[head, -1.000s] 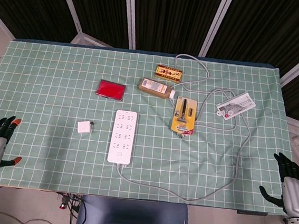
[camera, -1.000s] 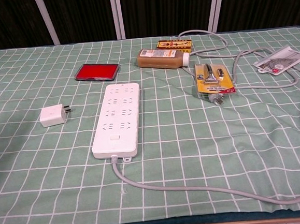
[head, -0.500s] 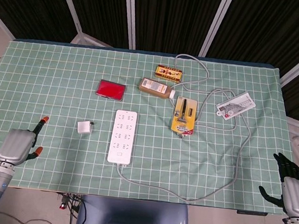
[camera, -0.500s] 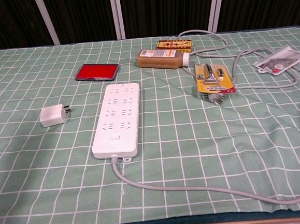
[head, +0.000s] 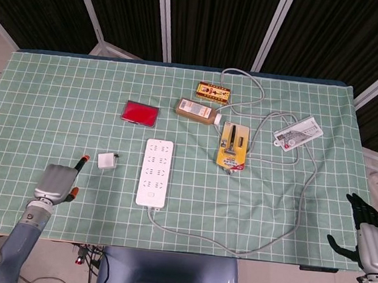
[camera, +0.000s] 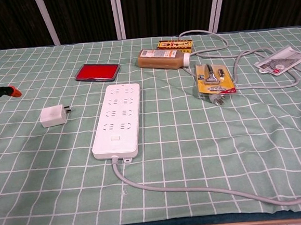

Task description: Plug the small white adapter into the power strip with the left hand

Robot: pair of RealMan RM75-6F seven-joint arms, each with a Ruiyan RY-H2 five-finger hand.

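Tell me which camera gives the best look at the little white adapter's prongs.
The chest view: the small white adapter lies on its side there, its prongs plainly pointing toward the power strip. The head view shows the adapter only from above as a small white block, prongs barely discernible.

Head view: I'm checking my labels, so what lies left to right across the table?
Left hand → white adapter → red case → power strip → yellow razor pack → white card → right hand.
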